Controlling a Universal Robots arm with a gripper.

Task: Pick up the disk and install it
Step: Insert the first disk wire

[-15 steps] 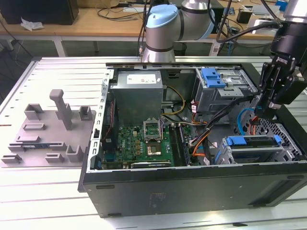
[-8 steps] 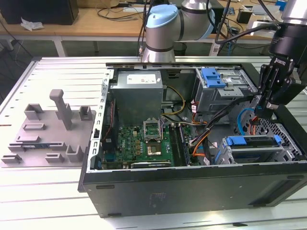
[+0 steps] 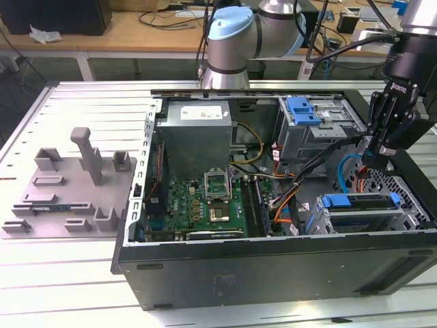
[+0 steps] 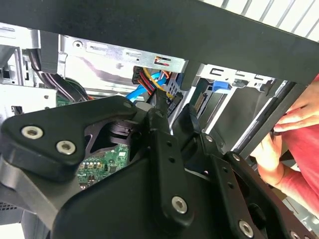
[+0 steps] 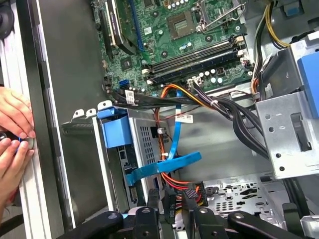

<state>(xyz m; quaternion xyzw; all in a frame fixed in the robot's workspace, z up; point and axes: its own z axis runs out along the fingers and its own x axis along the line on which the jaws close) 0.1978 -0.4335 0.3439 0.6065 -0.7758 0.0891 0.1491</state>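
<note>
The disk (image 3: 360, 213) lies in the drive cage at the case's front corner, on the exterior view's right, with its blue carrier (image 3: 355, 201) on top. The first wrist view shows the disk (image 5: 144, 144) edge-on in the cage behind its blue carrier tab (image 5: 115, 130). My gripper (image 3: 375, 158) hangs over the cage's cable end, a little apart from the disk. In both wrist views the gripper (image 5: 169, 206) (image 4: 174, 112) appears shut on a black cable plug (image 5: 170, 198) with red and orange wires. A flat blue data cable (image 5: 164, 167) runs beside it.
The open computer case (image 3: 273, 263) lies on a slatted table, with its motherboard (image 3: 205, 201) and power supply (image 3: 198, 130) exposed. A grey slotted fixture (image 3: 68, 191) stands at the exterior view's left. A person's hands (image 5: 12, 132) (image 4: 286, 132) rest at the case's edge.
</note>
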